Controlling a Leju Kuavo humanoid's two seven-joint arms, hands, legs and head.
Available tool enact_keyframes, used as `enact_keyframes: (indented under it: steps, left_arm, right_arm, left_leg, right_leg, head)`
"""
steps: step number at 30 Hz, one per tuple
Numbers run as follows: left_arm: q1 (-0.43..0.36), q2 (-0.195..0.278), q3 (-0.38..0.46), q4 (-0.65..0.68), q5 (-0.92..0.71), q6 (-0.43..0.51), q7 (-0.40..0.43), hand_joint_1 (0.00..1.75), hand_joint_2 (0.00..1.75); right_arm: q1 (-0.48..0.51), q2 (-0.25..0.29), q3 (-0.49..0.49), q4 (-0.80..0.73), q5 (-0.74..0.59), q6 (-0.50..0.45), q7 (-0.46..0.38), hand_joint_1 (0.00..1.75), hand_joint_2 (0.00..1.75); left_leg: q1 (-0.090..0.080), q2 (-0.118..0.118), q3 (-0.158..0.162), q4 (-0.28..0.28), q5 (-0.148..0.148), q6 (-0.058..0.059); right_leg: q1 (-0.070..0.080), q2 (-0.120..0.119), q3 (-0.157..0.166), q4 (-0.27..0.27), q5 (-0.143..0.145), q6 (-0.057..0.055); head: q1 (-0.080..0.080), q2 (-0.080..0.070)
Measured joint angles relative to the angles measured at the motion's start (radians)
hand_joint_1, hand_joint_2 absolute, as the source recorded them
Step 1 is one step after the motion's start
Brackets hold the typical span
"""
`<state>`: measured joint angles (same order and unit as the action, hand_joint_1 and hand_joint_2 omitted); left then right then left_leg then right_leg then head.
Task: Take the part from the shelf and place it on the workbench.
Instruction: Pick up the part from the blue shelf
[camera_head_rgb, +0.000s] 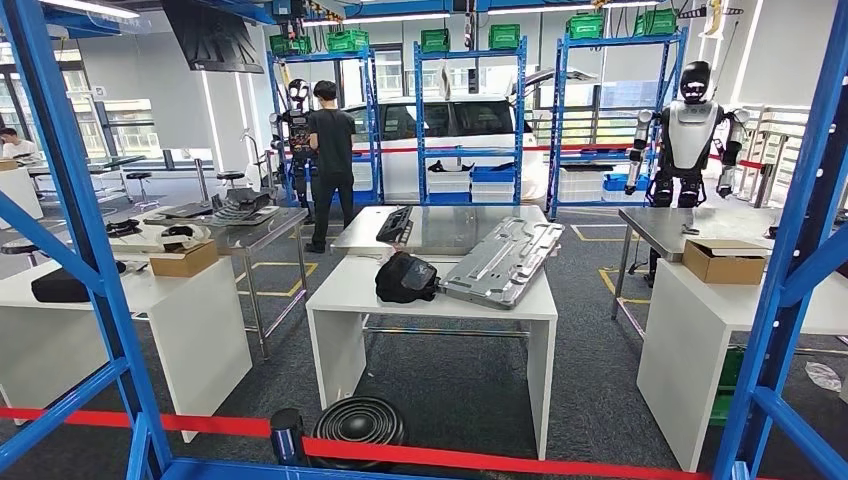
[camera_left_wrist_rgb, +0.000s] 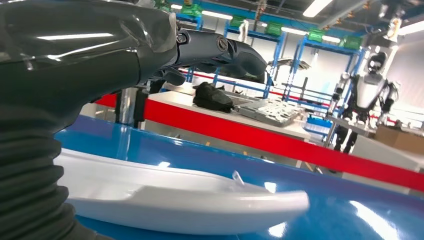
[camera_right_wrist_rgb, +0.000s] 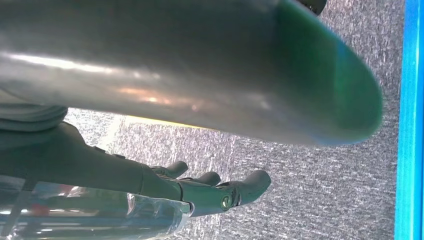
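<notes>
While the white part (camera_left_wrist_rgb: 190, 202) lies flat on the blue shelf (camera_left_wrist_rgb: 350, 220), my left hand (camera_left_wrist_rgb: 210, 52) hovers above it with fingers extended and nothing in them, not touching it. My right hand (camera_right_wrist_rgb: 210, 192) is likewise empty, fingers apart and slightly curled, beside a large blurred grey-and-green shape (camera_right_wrist_rgb: 200, 70) I cannot identify, over grey carpet (camera_right_wrist_rgb: 310, 200). In the head view, the white tabletop (camera_head_rgb: 350, 290) stands at 12 o'clock beyond a red barrier strip (camera_head_rgb: 480, 458); it carries a black bag (camera_head_rgb: 405, 277) and, just beside it at 3 o'clock, a grey metal panel (camera_head_rgb: 505, 260). A black round object (camera_head_rgb: 358, 428) sits on the floor at 7 o'clock of the tabletop. A person (camera_head_rgb: 330, 160) stands at 11 o'clock, a second robot (camera_head_rgb: 690, 130) at 2 o'clock.
</notes>
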<state>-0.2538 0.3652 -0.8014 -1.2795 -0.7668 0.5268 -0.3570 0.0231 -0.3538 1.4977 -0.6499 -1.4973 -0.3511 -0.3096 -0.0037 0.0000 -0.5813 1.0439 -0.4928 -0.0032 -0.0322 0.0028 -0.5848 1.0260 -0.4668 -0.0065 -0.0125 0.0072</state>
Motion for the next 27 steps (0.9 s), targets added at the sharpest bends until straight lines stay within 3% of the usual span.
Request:
enact_keyframes:
  steps: [3,4,5,6,9,11,15,18,20,21,23,24,25,27]
  left_arm:
    - [-0.003,0.007,-0.006,0.001,-0.011,-0.001,0.007,0.0,1.75]
    - [-0.003,0.008,-0.008,0.003,-0.014,-0.002,0.01,0.0,1.75]
    - [-0.002,0.009,-0.009,0.004,-0.016,-0.003,0.013,0.0,1.75]
    - [-0.002,0.011,-0.01,0.005,-0.018,-0.005,0.015,0.0,1.75]
    - [-0.005,0.019,-0.007,0.006,-0.019,-0.009,0.02,0.0,1.75]
    - [-0.007,0.024,-0.002,0.006,-0.019,-0.012,0.023,0.0,1.75]
    - [-0.007,0.03,0.002,0.004,-0.019,-0.013,0.025,0.0,1.75]
    - [-0.007,0.03,0.001,0.004,-0.019,-0.014,0.025,0.0,1.75]
    - [-0.004,0.03,0.0,0.005,-0.019,-0.017,0.025,0.0,1.75]
    - [-0.004,0.03,-0.001,0.005,-0.019,-0.019,0.026,0.0,1.75]
    - [-0.003,0.029,0.0,0.005,-0.021,-0.022,0.029,0.0,1.75]
    - [-0.004,0.03,0.0,0.005,-0.024,-0.022,0.033,0.0,1.75]
    - [-0.004,0.03,0.002,0.005,-0.028,-0.023,0.038,0.0,1.75]
    - [-0.004,0.032,0.006,0.005,-0.04,-0.024,0.049,0.0,1.75]
  right_arm:
    - [0.001,-0.001,0.0,0.0,0.0,0.003,0.001,0.0,0.0]
    - [0.002,-0.001,0.0,0.0,0.0,0.004,0.001,0.0,0.0]
    - [0.003,-0.001,0.0,0.0,0.0,0.004,0.001,0.0,0.0]
    - [0.003,-0.001,0.0,-0.001,0.0,0.003,0.001,0.0,0.0]
    - [0.003,-0.002,0.0,-0.007,0.0,-0.002,0.0,0.0,0.0]
    - [0.003,-0.003,0.0,-0.013,0.0,-0.005,0.0,0.0,0.0]
    - [0.005,-0.006,0.0,-0.023,0.0,-0.009,0.0,0.0,0.0]
    - [0.005,-0.01,0.0,-0.025,0.0,-0.01,0.0,0.0,0.0]
    - [0.006,-0.012,0.0,-0.025,0.0,-0.01,0.0,0.0,0.0]
    - [0.007,-0.013,0.0,-0.025,0.0,-0.011,0.0,0.0,0.0]
    - [0.007,-0.015,0.0,-0.025,0.0,-0.011,0.0,0.0,0.0]
    - [0.006,-0.016,0.0,-0.025,0.0,-0.011,0.0,0.0,0.0]
    - [0.006,-0.016,0.0,-0.025,0.0,-0.011,0.0,0.0,0.0]
    - [0.004,-0.016,0.0,-0.025,0.0,-0.011,0.0,0.0,0.0]
  left_leg:
    - [0.008,0.0,-0.087,0.182,-0.088,-0.015]
    - [0.01,0.0,-0.113,0.233,-0.103,-0.017]
    - [0.011,0.0,-0.125,0.252,-0.1,-0.017]
    - [0.012,0.0,-0.116,0.229,-0.078,-0.015]
    - [0.005,0.0,-0.021,0.029,0.014,0.006]
    - [-0.003,0.002,0.008,-0.032,0.025,0.017]
    - [-0.001,0.004,0.024,-0.063,0.04,0.031]
    - [-0.001,0.005,0.03,-0.075,0.049,0.038]
    - [-0.003,0.004,0.029,-0.074,0.049,0.038]
    - [-0.003,0.003,0.028,-0.073,0.048,0.037]
    - [-0.002,0.001,0.028,-0.065,0.044,0.032]
    - [-0.004,0.0,0.025,-0.057,0.039,0.027]
    - [-0.005,0.0,0.022,-0.05,0.034,0.022]
    - [-0.008,0.0,0.018,-0.04,0.028,0.015]
  right_leg:
    - [0.0,0.0,-0.001,0.0,0.0,-0.005]
    - [0.0,0.001,-0.001,0.0,0.0,-0.005]
    - [0.001,0.001,-0.001,0.0,0.0,-0.005]
    - [0.002,0.001,-0.001,0.0,0.0,-0.005]
    - [0.006,0.004,0.002,-0.001,-0.001,-0.004]
    - [0.007,0.004,0.001,-0.002,0.0,0.001]
    - [0.007,0.001,-0.01,0.016,-0.011,0.015]
    - [0.008,-0.001,-0.087,0.176,-0.082,0.008]
    - [0.007,-0.001,-0.129,0.262,-0.106,0.014]
    - [0.007,-0.001,-0.125,0.252,-0.096,0.022]
    - [0.004,-0.002,-0.063,0.129,-0.046,0.039]
    - [0.004,-0.002,-0.031,0.065,-0.025,0.041]
    - [0.004,-0.002,-0.008,0.021,-0.011,0.036]
    - [0.008,-0.001,0.003,0.0,-0.005,0.018]
  head:
    - [-0.003,0.0]
    - [-0.004,0.0]
    - [-0.004,0.0]
    - [-0.004,0.0]
    - [-0.004,0.0]
    - [-0.005,0.0]
    - [-0.004,0.0]
    - [0.0,0.0]
    - [0.001,0.0]
    - [0.001,0.0]
    - [0.002,0.0]
    - [0.003,0.0]
    - [0.003,0.0]
    - [0.002,0.0]
